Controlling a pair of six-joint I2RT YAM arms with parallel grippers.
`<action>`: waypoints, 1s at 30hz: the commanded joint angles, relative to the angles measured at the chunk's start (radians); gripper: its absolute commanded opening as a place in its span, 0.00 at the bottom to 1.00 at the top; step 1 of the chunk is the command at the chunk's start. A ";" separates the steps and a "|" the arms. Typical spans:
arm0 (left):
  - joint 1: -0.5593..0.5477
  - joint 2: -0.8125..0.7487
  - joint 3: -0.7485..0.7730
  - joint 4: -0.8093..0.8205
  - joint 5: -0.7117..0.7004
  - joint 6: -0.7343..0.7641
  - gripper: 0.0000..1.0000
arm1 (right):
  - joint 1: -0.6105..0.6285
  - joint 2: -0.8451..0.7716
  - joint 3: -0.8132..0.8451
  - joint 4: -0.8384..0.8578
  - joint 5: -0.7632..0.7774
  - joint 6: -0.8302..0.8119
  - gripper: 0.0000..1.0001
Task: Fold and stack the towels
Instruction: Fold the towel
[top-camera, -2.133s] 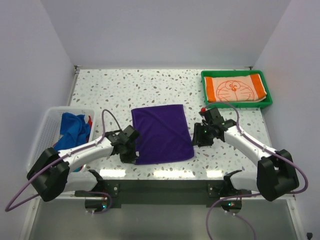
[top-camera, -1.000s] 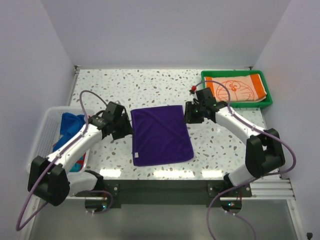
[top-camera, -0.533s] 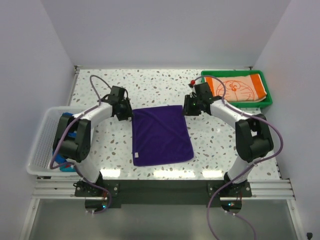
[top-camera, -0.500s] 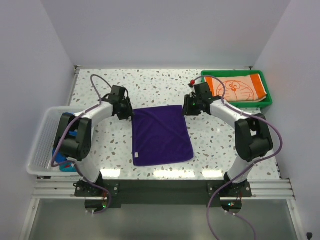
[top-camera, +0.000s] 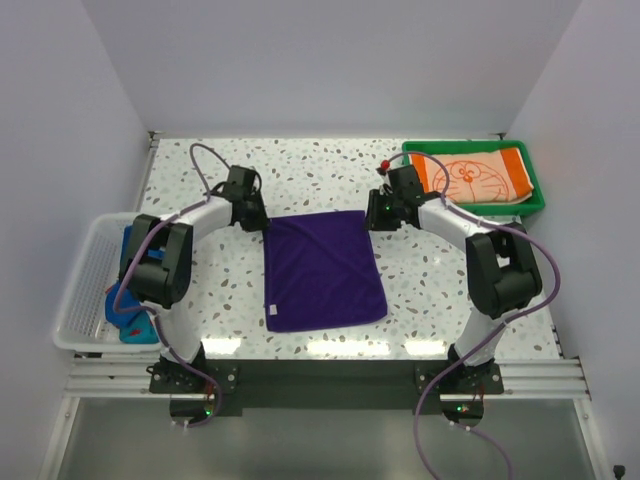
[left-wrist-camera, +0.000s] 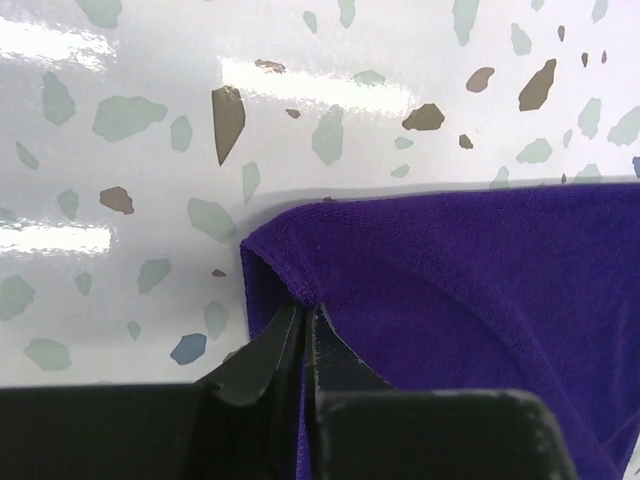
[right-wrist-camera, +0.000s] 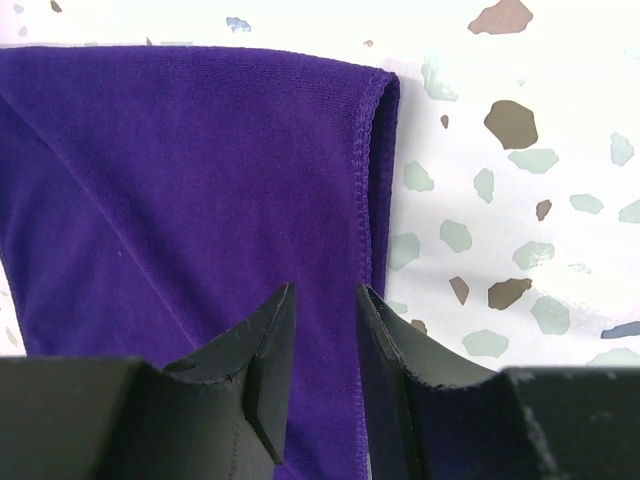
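Purple towel (top-camera: 323, 268) flat in the middle of the speckled table (top-camera: 320, 165), a little crooked. At its far left corner, left gripper (top-camera: 256, 218), with both black fingers squeezed together on the cloth's hem, clear in the left wrist view (left-wrist-camera: 305, 312). At its far right corner, right gripper (top-camera: 378, 213), with fingers apart and a gap between them, low over the stitched edge of the cloth (right-wrist-camera: 325, 290); hard to tell if touching. Far right on the table, green tray (top-camera: 475, 208) with a folded orange-and-white towel (top-camera: 470, 176) inside, a round cartoon cat face drawn on it in orange lines. By the left edge, white mesh basket (top-camera: 85, 270) with a bright blue towel (top-camera: 128, 326) bunched inside, partly hidden behind the left arm.
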 joint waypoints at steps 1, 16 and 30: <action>0.006 -0.010 0.055 -0.012 -0.043 0.052 0.04 | -0.006 0.001 0.023 0.040 -0.015 -0.017 0.34; 0.006 0.061 0.176 -0.205 -0.172 0.193 0.11 | -0.008 0.047 0.086 0.030 0.000 -0.118 0.34; 0.032 -0.051 0.175 -0.183 -0.235 0.300 0.78 | -0.023 0.257 0.391 -0.114 -0.132 -0.420 0.48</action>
